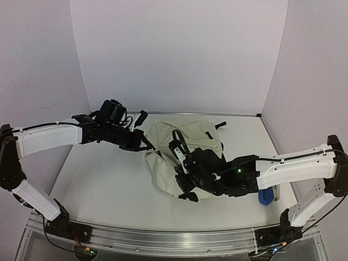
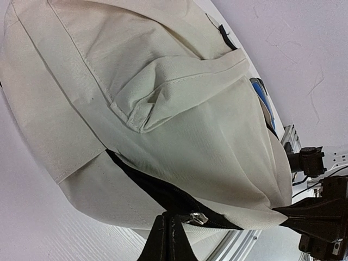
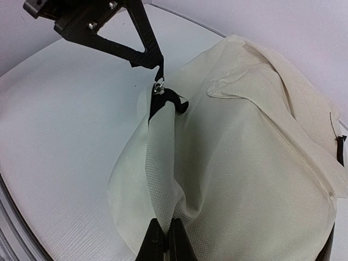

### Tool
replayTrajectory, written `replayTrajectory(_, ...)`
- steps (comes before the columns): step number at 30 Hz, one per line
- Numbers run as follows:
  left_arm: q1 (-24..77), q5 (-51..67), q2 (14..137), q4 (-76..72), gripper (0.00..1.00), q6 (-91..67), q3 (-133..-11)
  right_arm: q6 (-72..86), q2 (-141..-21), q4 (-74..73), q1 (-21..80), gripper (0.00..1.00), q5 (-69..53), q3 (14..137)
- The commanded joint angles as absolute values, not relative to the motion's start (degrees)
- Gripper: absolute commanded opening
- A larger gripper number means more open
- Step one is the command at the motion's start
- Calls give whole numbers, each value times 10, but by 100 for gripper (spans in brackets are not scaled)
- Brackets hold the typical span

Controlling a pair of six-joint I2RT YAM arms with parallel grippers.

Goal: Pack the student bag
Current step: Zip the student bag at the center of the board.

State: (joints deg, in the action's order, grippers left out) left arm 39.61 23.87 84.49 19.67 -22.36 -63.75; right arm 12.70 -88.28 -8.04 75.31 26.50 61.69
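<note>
**A:** Where does the student bag (image 1: pixel 190 136) lie?

**B:** On its side in the middle of the white table (image 1: pixel 109 185), between the two arms. The cream canvas is crumpled, and the front pocket (image 2: pixel 179 92) faces the left wrist camera.

**A:** And the left gripper (image 3: pixel 159 64)?

**B:** It is at the bag's left edge, with its fingers pressed together on the zipper pull (image 3: pixel 159 86). The black zipper tape (image 3: pixel 168 100) and the cloth below it rise in a peak to that pinch (the metal slider shows just under the fingertips).

**A:** The right one?

**B:** The right gripper (image 3: pixel 166 242) is at the bag's near edge, clamped tight on a fold of cream fabric. From its fingers the bag spreads away toward the back wall.

**A:** So both touch the bag?

**B:** Yes. The left pinch sits about level with the right one, and a stretch of canvas runs between it and the right pinch.

**A:** Anything else on the table?

**B:** A blue object (image 1: pixel 266 197) lies near the bag's right side, under the right arm. I cannot tell what it is.
</note>
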Motion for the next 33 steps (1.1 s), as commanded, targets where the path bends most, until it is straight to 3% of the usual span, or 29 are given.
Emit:
replayTrajectory(1, 355, 190, 860, 147, 0, -225, -659, 150, -828, -101, 774, 0, 229, 624)
replayTrajectory(13, 310, 220, 930, 94, 0, -243, -664, 173, -819, -128, 785, 0, 184, 641)
replayTrajectory(33, 249, 117, 925, 156, 0, -253, -643, 187, -816, -149, 806, 0, 171, 666)
